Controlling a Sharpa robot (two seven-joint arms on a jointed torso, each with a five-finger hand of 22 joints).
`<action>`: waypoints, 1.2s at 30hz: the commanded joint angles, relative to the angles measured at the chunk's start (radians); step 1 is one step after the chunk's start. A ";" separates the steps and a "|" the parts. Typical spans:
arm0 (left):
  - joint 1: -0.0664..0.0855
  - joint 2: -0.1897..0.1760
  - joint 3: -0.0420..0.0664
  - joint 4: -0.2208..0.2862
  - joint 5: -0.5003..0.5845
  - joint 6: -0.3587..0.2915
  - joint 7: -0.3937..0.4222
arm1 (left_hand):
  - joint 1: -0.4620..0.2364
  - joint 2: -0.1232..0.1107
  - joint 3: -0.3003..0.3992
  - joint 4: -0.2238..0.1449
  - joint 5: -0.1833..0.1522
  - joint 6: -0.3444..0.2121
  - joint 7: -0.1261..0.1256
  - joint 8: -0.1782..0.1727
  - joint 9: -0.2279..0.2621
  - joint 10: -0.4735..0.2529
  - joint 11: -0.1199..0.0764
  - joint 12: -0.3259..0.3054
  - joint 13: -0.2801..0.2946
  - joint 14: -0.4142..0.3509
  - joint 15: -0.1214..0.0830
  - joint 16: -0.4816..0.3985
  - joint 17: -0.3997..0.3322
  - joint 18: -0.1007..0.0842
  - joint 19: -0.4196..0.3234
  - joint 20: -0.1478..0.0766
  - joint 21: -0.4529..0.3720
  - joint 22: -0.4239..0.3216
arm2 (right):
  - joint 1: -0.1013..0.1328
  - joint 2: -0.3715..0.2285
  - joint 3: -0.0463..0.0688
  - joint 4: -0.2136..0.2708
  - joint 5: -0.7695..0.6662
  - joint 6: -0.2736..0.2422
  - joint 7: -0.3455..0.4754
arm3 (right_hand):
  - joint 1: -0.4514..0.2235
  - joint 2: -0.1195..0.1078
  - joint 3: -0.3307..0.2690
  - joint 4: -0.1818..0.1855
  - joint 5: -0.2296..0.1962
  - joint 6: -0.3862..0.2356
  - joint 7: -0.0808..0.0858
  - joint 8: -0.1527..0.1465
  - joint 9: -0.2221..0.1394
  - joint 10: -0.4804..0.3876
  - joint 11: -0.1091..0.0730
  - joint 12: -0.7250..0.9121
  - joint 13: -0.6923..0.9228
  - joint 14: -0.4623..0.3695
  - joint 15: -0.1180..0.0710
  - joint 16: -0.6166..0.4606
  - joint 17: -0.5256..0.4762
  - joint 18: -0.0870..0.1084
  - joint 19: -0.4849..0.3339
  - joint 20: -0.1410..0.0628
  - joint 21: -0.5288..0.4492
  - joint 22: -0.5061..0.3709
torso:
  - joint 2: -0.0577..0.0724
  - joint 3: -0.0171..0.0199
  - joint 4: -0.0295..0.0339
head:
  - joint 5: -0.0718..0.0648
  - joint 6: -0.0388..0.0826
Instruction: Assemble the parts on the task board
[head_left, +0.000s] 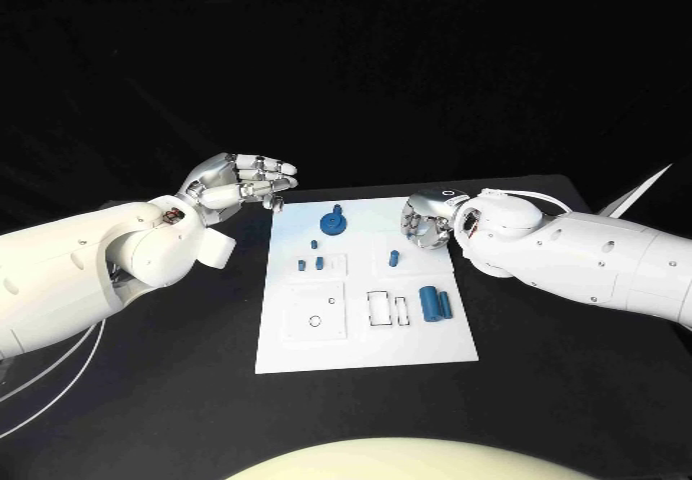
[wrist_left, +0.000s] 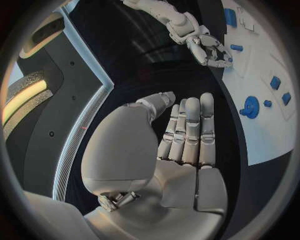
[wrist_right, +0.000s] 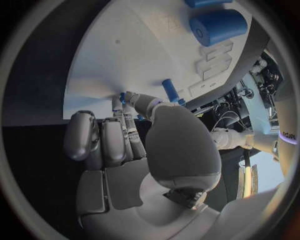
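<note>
My two white arms reach over a black worktop (head_left: 144, 400) toward the white task board (head_left: 361, 340) lying at its centre.

My left hand (head_left: 238, 182) hovers just off the board's corner at about eleven o'clock. Its fingers (wrist_left: 190, 125) lie straight and close together, holding nothing, and they touch neither the board nor any part.

My right hand (head_left: 427, 222) sits at the board's edge at about two o'clock, palm turned toward the board. Its fingers (wrist_right: 115, 137) are curled inward. In the right wrist view a sliver of blue shows at the fingertips, but I cannot tell whether they are clamped on a part or merely close to one.

The blue parts are spread over the board. A round wheel-shaped part (head_left: 335, 220) stands near the edge at twelve o'clock. Below it, three small pieces (head_left: 310, 262) cluster together left of centre. A small peg (head_left: 395, 259) stands right of centre, just beside my right hand. Toward four o'clock a thick cylinder (head_left: 431, 302) lies flat, with a thinner rod (head_left: 453, 305) just beside it.
</note>
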 joint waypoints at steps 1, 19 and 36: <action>0.000 0.001 0.001 0.003 0.001 0.000 0.000 | -0.008 0.022 -0.010 -0.003 -0.005 -0.008 0.009 0.012 0.016 -0.018 0.006 0.013 0.012 -0.009 0.001 -0.013 -0.010 -0.003 -0.009 -0.001 -0.013 -0.011 | -0.011 0.002 -0.005 0.008 -0.014 0.015 -0.011 | 0.008 0.033 0.031 -0.016 -0.007 0.026 -0.002 0.021 0.020 0.071 -0.026 0.022 0.041 0.056 -0.011 0.016 0.015 -0.027 0.027 -0.004 0.025 0.022 | -0.001 -0.0006 0.0015 | -0.002 -0.003; 0.000 -0.001 0.001 0.006 -0.003 -0.004 -0.002 | -0.006 0.023 -0.011 -0.004 -0.005 -0.015 0.011 0.011 0.016 -0.025 0.008 0.013 0.012 -0.010 0.002 -0.015 -0.011 -0.003 -0.009 0.001 -0.015 -0.014 | -0.022 -0.003 -0.005 0.041 -0.136 0.017 -0.092 | 0.011 0.036 0.044 -0.037 -0.006 0.037 -0.006 0.031 0.032 0.090 -0.031 0.019 0.050 0.056 -0.016 0.021 0.012 -0.032 0.036 -0.010 0.049 0.045 | -0.002 -0.0003 -0.0002 | -0.001 -0.009; 0.000 -0.003 0.001 0.010 -0.014 -0.006 -0.003 | -0.005 0.023 -0.012 -0.005 -0.004 -0.020 0.013 0.011 0.015 -0.030 0.010 0.013 0.012 -0.011 0.003 -0.016 -0.011 -0.003 -0.009 0.002 -0.017 -0.015 | -0.039 -0.008 -0.006 0.078 -0.157 -0.086 -0.121 | -0.024 0.031 0.028 -0.030 -0.024 0.051 -0.012 0.043 0.047 0.109 -0.037 0.012 0.057 0.057 -0.020 0.030 0.011 -0.036 0.044 -0.012 0.068 0.066 | 0.001 0.0002 -0.0002 | -0.002 -0.008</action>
